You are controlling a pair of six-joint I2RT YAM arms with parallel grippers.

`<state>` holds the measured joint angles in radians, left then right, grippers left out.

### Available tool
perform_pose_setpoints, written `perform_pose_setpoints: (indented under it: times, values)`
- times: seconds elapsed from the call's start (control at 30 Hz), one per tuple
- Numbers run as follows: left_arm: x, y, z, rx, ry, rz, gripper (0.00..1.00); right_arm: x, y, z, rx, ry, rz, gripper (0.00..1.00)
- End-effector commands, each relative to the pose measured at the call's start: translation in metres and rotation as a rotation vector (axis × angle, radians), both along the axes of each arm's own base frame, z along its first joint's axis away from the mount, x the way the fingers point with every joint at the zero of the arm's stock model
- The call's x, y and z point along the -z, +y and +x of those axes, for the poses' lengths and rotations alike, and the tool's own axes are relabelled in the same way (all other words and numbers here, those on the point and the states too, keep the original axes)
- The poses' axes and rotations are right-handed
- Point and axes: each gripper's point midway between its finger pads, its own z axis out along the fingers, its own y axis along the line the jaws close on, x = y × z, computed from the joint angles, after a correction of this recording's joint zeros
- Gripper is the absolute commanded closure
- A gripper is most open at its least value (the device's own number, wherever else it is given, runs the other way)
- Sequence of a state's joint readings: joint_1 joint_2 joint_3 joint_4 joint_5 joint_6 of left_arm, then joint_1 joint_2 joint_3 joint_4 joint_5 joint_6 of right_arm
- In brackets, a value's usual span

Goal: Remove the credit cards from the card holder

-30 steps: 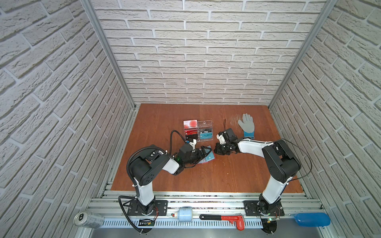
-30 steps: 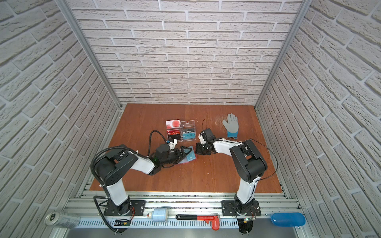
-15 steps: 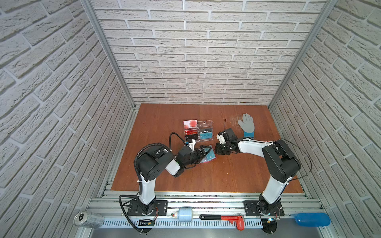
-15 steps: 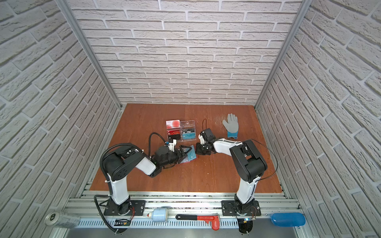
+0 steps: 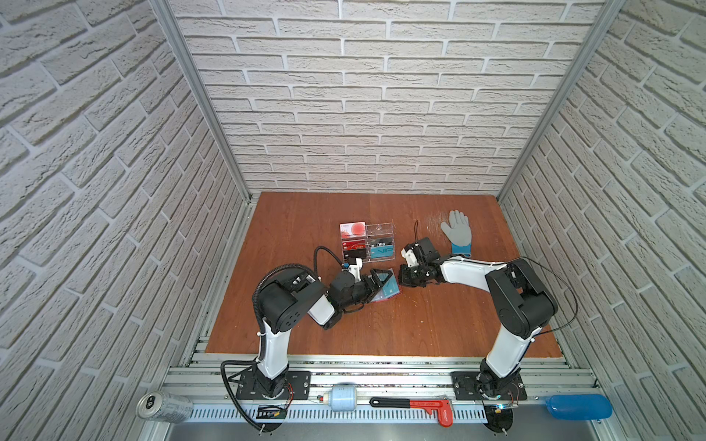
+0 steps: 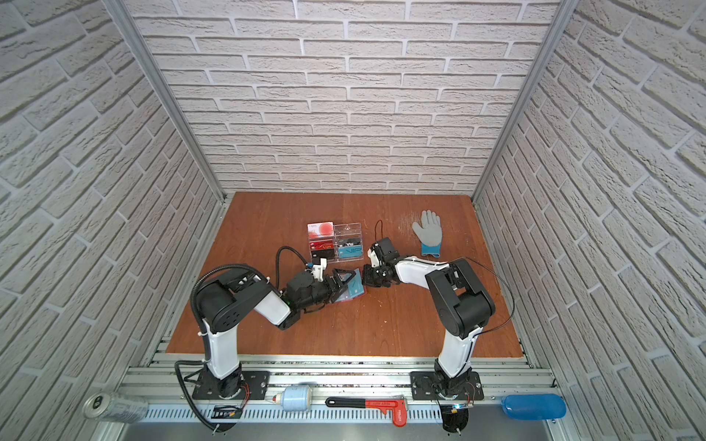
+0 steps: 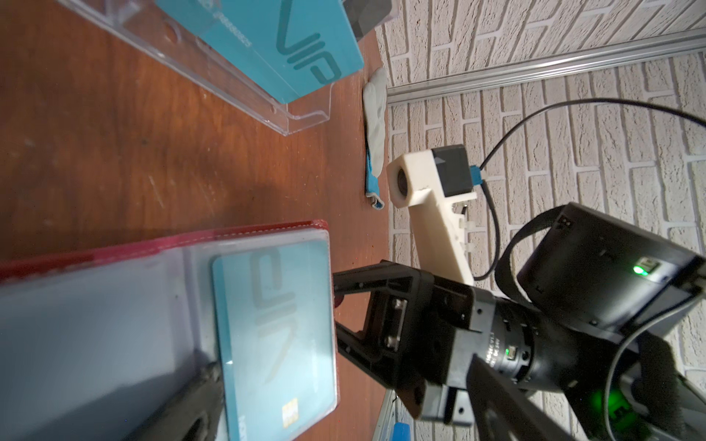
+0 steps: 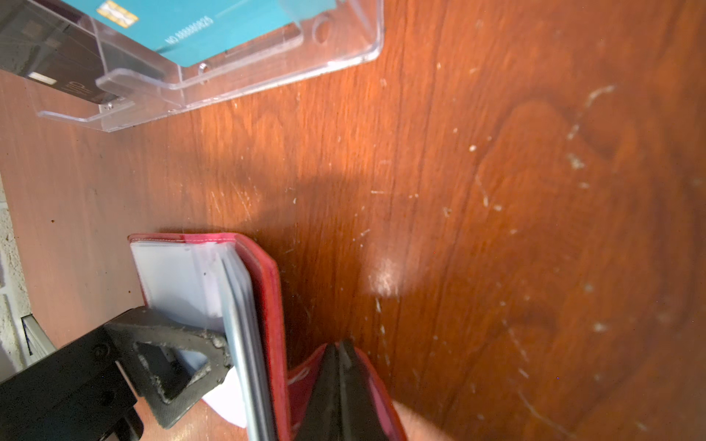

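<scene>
The red wallet [image 7: 95,305] lay open on the table [image 5: 420,324] between the arms, its flap pinched by the clenched right gripper [image 8: 338,366], the left gripper [image 5: 382,284] spread wide over its teal card [image 7: 275,324]. The left would best nip the card's free edge and slide it out flat

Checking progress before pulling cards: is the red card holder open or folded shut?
Open. In the left wrist view the card holder lies spread, pale inner sleeve facing up, a credit card tucked inside.
</scene>
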<state>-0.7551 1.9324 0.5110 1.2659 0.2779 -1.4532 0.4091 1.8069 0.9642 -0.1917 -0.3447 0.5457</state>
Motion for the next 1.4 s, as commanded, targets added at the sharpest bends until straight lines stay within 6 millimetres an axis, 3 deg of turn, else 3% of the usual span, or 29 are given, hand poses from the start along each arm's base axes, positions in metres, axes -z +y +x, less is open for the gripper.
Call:
perform_pose_setpoints:
  times: [0.0, 0.47, 1.13, 1.37]
  values:
    - [-0.001, -0.004, -0.003, 0.007, -0.032, -0.008, 0.02, 0.029, -0.003, -0.029, -0.023, 0.113, -0.063, 0.94]
    - [-0.038, -0.017, -0.009, 0.045, -0.146, -0.076, 0.02, 0.029, -0.003, -0.028, -0.026, 0.111, -0.064, 0.94]
    - [-0.075, -0.02, -0.021, 0.084, -0.288, -0.098, 0.02, 0.03, -0.003, -0.028, -0.028, 0.114, -0.063, 0.94]
    - [-0.089, -0.029, -0.03, 0.151, -0.349, -0.115, 0.02, 0.03, -0.002, -0.029, -0.03, 0.117, -0.062, 0.94]
